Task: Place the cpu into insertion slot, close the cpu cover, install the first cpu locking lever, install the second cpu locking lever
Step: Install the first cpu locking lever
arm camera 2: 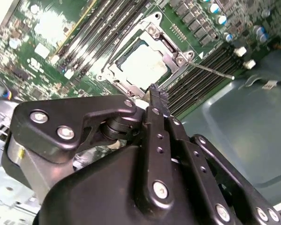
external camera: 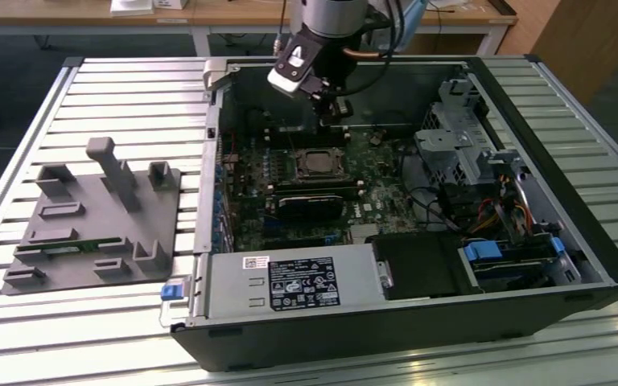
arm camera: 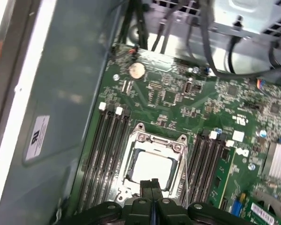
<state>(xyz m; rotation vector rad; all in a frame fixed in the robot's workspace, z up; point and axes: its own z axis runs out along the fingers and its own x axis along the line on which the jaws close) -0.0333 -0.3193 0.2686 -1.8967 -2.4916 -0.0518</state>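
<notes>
cpu (arm camera: 150, 166), small flat square chip w/ pale silver metal top, lies flat in the insertion slot (arm camera: 127, 174), a dark square recess in the green circuit board (arm camera: 168, 98). So step 1 looks done.

Nearest in both wrist views is your black two-finger gripper (arm camera: 152, 183). Its fingertips are pressed together w/ nothing between them, and it hangs just above the near edge of the socket, apart from it as far as you can see.

Around the chip, the cpu cover (arm camera: 154, 138), a square silver metal frame w/ window, lies down flat w/ the chip showing through. Step 2 reads as done too.

One thin silver wire lever (arm camera 2: 210, 70) sticks out sideways over the long black memory slots (arm camera: 107, 150), away from the frame. Prob not latched. Can't make out the 2nd lever, so count both lever steps as open.

Further out, in the exterior view, the board sits inside an open black computer case (external camera: 395, 330) on a slatted metal table (external camera: 30, 338). A grey plastic fixture (external camera: 94, 217) stands well apart on the exterior view's left.
</notes>
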